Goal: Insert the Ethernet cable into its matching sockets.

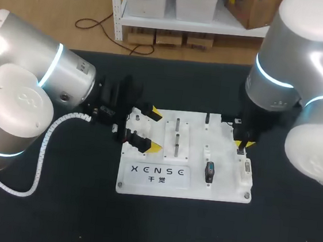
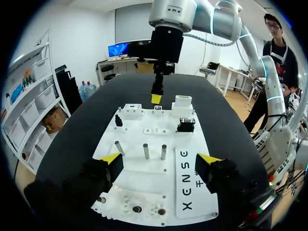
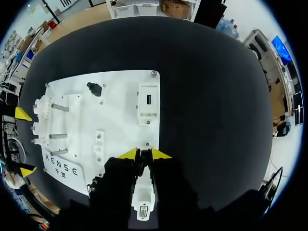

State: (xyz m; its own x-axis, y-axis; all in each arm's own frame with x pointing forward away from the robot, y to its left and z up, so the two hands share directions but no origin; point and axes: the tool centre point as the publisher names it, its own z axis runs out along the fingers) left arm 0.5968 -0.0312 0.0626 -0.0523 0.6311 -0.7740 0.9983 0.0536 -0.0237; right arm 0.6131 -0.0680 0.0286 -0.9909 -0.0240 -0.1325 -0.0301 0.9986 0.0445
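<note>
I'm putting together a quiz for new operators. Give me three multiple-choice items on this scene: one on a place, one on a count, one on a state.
1. Where is the right gripper? A over the white board, near its right side; B over its left edge; C beyond the table.
2. How many upright metal pegs stand on the board? A one; B three; C five.
3. The left gripper is: A shut on a peg; B shut on a cable; C open, gripping nothing.

Answers: A, the head view shows it near the right edge. B, the left wrist view shows three. C, its yellow tips stand wide apart.
</note>
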